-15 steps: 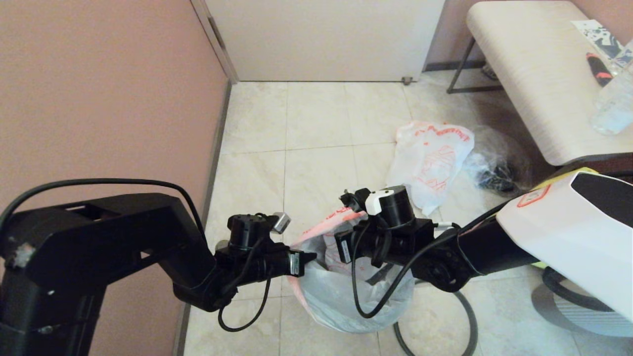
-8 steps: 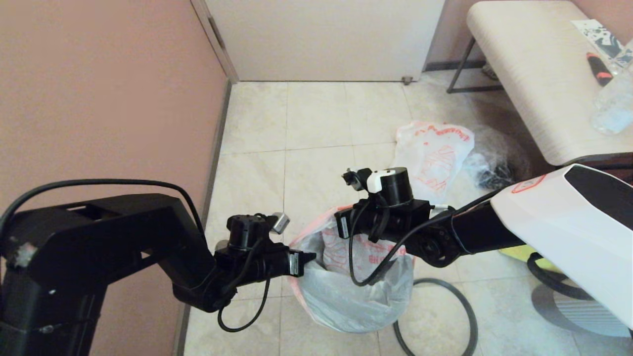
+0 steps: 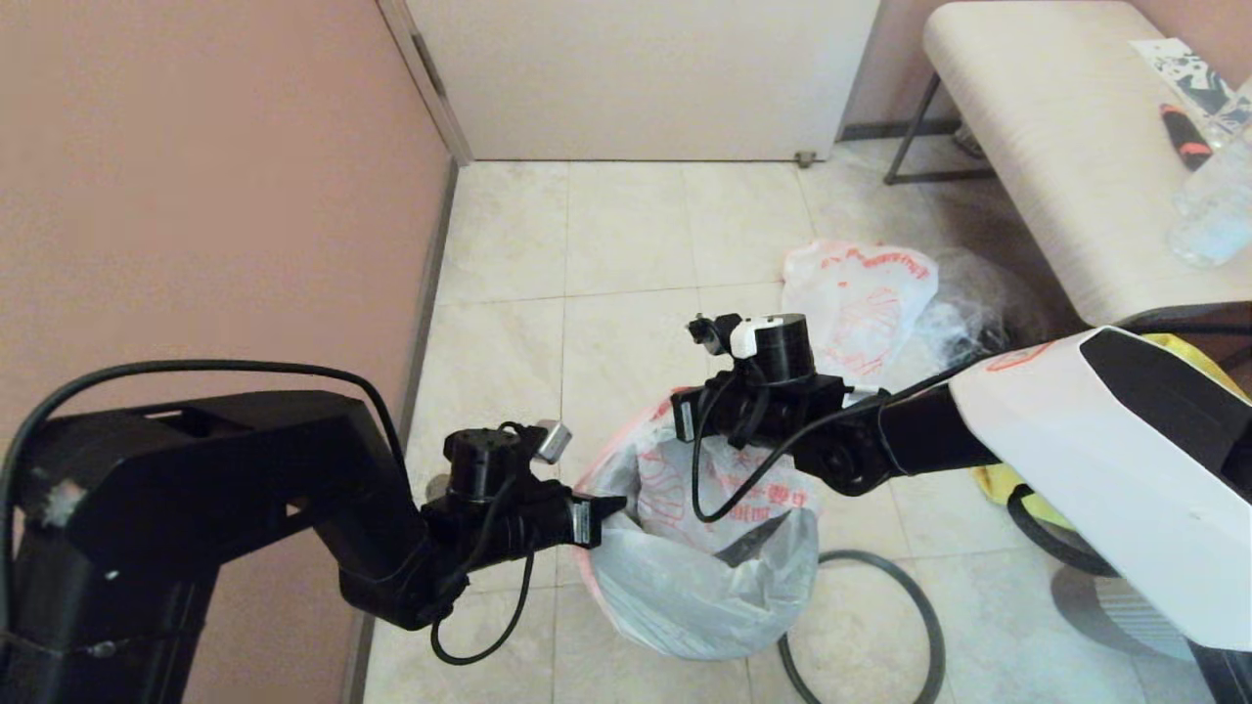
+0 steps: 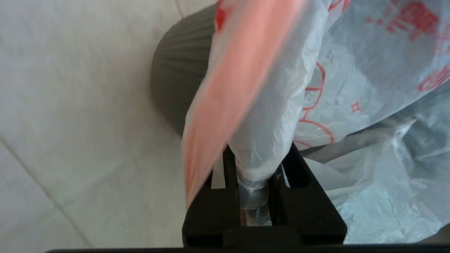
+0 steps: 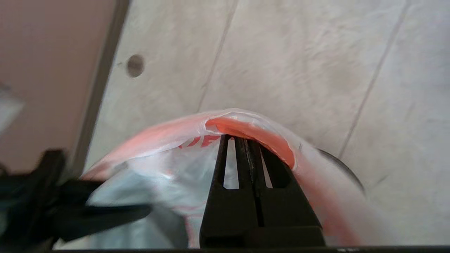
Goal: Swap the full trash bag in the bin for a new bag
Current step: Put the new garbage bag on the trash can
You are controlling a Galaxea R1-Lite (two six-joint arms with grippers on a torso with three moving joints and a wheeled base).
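The new bag [image 3: 685,577], thin white with red-orange print, is draped over the bin, which shows as a ribbed dark wall [image 4: 175,77] and a dark edge [image 5: 342,167]. My left gripper [image 3: 611,508] is at the bin's left side and is shut on a bunched part of the bag's rim [image 4: 258,154]. My right gripper [image 3: 677,430] is above the bin's far side, fingers shut, with the bag's red-edged rim [image 5: 253,128] stretched over their tips [image 5: 246,137]. The full trash bag [image 3: 861,303] lies lumpy on the floor further back right.
The dark hoop [image 3: 910,596] lies on the tiles right of the bin. A clear bag of dark items [image 3: 978,332] sits beside the full bag, under a pale bench [image 3: 1056,147]. A wall [image 3: 196,196] runs along the left. A yellow tote [image 3: 998,484] peeks under my right arm.
My right gripper has moved away from me over the bin, drawing the bag's far rim along and stretching the mouth wider. The left gripper has held still.
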